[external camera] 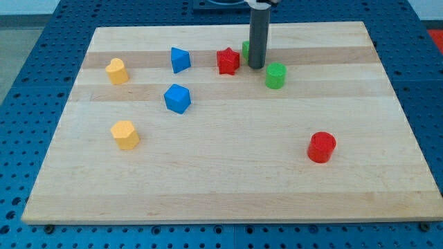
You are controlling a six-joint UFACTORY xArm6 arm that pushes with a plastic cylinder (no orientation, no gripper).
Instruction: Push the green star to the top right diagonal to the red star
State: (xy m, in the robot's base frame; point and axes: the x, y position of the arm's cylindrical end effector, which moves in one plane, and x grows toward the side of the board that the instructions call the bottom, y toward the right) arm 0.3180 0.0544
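Observation:
The red star (pixel 228 61) lies near the view's top, about midway across. My tip (pixel 256 66) stands just right of it. A green block (pixel 246 48), mostly hidden behind the rod, sits up and right of the red star, touching or very near the rod; its shape cannot be made out. A green cylinder (pixel 275 75) lies just right of and below my tip.
A blue block (pixel 180 59) lies left of the red star and a blue cube (pixel 177 98) below it. Two yellow blocks sit at the view's left (pixel 118 70) and lower left (pixel 125 134). A red cylinder (pixel 321 147) is at the lower right. The wooden board (pixel 228 194) ends in edges all round.

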